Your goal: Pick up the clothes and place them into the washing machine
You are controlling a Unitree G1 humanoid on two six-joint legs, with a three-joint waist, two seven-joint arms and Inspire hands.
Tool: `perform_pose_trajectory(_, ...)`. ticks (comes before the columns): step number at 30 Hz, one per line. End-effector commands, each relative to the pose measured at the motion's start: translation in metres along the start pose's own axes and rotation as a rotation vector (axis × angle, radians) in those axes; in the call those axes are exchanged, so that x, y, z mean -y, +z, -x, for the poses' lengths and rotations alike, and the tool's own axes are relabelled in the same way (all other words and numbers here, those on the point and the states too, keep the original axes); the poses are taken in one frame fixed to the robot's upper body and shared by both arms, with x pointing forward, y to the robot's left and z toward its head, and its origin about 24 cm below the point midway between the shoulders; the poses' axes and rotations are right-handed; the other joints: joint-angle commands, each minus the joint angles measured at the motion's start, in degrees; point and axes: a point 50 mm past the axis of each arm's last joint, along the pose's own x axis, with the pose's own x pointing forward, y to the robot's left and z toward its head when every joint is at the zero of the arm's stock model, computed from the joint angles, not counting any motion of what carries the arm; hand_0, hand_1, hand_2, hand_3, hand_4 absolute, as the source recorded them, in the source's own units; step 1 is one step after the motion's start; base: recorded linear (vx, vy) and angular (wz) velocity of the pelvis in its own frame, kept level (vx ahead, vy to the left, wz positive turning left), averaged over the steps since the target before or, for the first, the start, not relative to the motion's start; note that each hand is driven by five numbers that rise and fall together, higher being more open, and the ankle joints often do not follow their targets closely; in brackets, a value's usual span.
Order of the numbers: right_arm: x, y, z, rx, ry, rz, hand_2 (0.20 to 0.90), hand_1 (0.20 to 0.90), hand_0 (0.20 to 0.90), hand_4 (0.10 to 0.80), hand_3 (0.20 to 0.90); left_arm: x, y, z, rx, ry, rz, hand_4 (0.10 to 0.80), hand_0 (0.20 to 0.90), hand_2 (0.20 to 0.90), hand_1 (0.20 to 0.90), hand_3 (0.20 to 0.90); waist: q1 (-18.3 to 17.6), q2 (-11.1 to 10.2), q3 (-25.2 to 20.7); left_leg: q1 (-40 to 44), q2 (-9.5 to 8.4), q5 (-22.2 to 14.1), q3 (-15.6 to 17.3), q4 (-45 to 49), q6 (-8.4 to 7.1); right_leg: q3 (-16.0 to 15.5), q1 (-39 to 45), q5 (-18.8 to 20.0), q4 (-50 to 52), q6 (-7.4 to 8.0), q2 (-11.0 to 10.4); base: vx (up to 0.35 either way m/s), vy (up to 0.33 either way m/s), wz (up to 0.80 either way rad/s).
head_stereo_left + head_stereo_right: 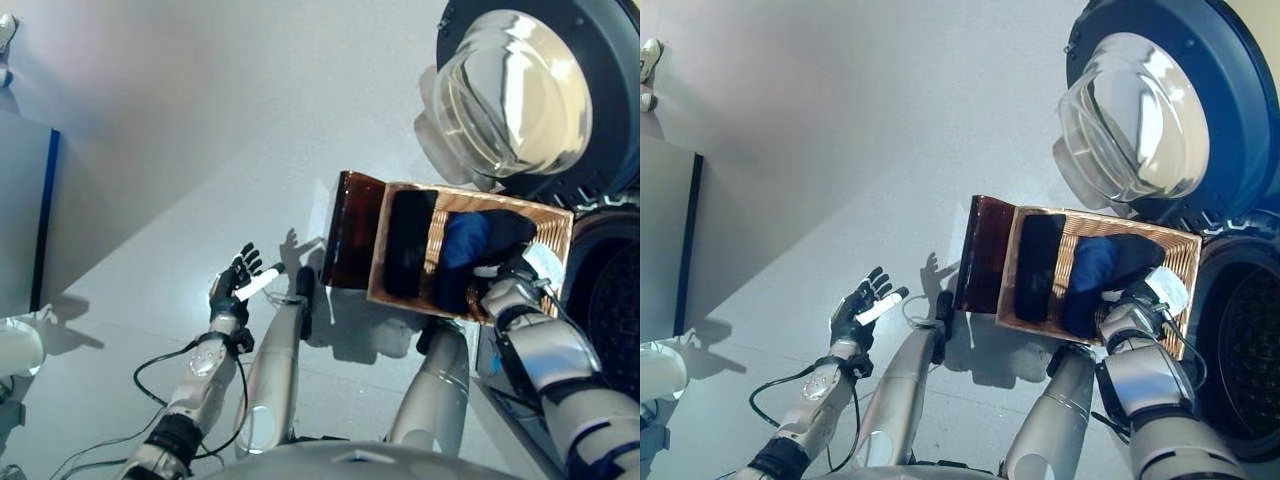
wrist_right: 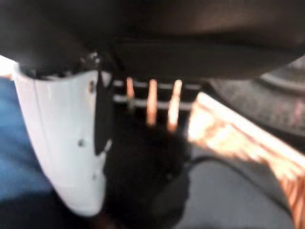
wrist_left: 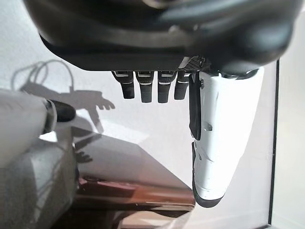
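Left eye view: a wooden slatted basket [image 1: 553, 222] stands on a glossy brown stand just beside the washing machine [image 1: 610, 300], whose round glass door [image 1: 515, 90] hangs open above the basket. Inside the basket lie a black garment [image 1: 408, 240] along the side away from the machine and a blue garment [image 1: 465, 240] next to it, with more dark cloth [image 1: 508, 232] over the blue one. The right hand [image 1: 510, 272] reaches into the basket at the blue and dark clothes; its fingers are hidden in the cloth. The left hand [image 1: 235, 285] hovers over bare floor, well apart from the basket, fingers straight and spread, white-covered thumb out.

Right eye view: the same layout; the drum opening [image 1: 1240, 350] of the machine shows dark at the right edge, with the basket [image 1: 1185, 260] touching or nearly touching it. The right hand [image 1: 1135, 300] sits at the basket's near edge.

Left wrist view: the left hand [image 3: 157, 88] is open, fingers extended in a row beside the white thumb cover, holding nothing; floor lies beyond.

Right wrist view: the right hand [image 2: 62, 143] shows its white thumb against blue cloth [image 2: 19, 157] and dark cloth [image 2: 143, 167], with basket slats [image 2: 152, 102] behind; whether the fingers grip the clothes cannot be told
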Motion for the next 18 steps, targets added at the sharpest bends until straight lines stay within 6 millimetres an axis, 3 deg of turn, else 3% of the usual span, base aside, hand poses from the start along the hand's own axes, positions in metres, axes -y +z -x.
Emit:
perform_pose_trajectory(1,-0.003,-0.028,0.0,-0.078,0.02,0.087,0.2,0.2,0.2,0.3,0.2,-0.001,0.033,0.002,0.158,-0.042,-0.026,0.8,0.9,0.9,0.9,0.9,0.9,0.8,-0.8,0.7,1.36,-7.7,-1.1,7.0,0.18,3.5,0.2,7.6,-3.2,-0.66,0.3,0.0,0.0,0.0)
perform_pose_trajectory(10,0.003,-0.026,-0.002,-0.095,0.003,0.069,0.2,0.2,0.2,0.3,0.2,-0.003,0.038,0.002,0.174,-0.031,-0.021,0.8,0.9,0.9,0.9,0.9,0.3,0.5,-1.2,0.2,1.43,-7.9,-1.0,7.4,0.1,4.3,-0.7,7.7,-3.0,-0.74,0.5,0.0,0.0,0.0)
perform_pose_trajectory(18,0.022,-0.019,-0.009,-0.133,-0.091,-0.178,0.2,0.2,0.2,0.3,0.2,-0.012,0.038,0.003,0.175,0.014,-0.013,0.8,0.9,0.9,0.9,0.9,-0.5,0.1,-1.4,1.6,2.15,-7.9,-0.4,6.8,-0.33,4.8,0.0,7.6,-3.5,-0.77,1.2,0.001,-0.001,-0.01)
